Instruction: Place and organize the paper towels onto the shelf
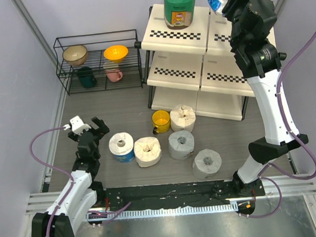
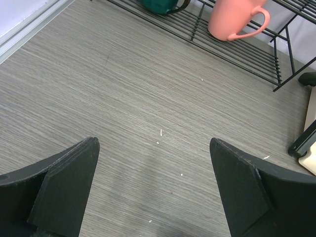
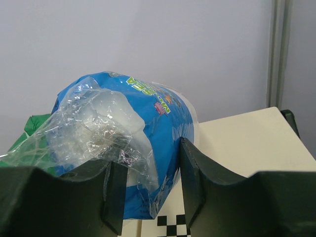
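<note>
Top view is bright and even, light pouring down from overhead. Soft, short shadows pool beneath the shelf (image 1: 181, 42) and hug the rolls (image 1: 181, 144) on the table (image 1: 120, 107). A bright streak flares across the metal plate (image 1: 207, 225) at the near edge. Wide lens here: the wall edges lean outward toward the corners.

Left wrist view: table grain crisp, and a faint shadow band runs between the left fingers (image 2: 64, 182), which sit dark and almost featureless. The mug (image 2: 232, 19) is sharp and evenly lit.

Right wrist view: flat grey wall. The blue roll (image 3: 148, 123) has a wrapper flashing small white highlights in its crinkles. The right fingers (image 3: 217, 192) are near-black, detail lost.
</note>
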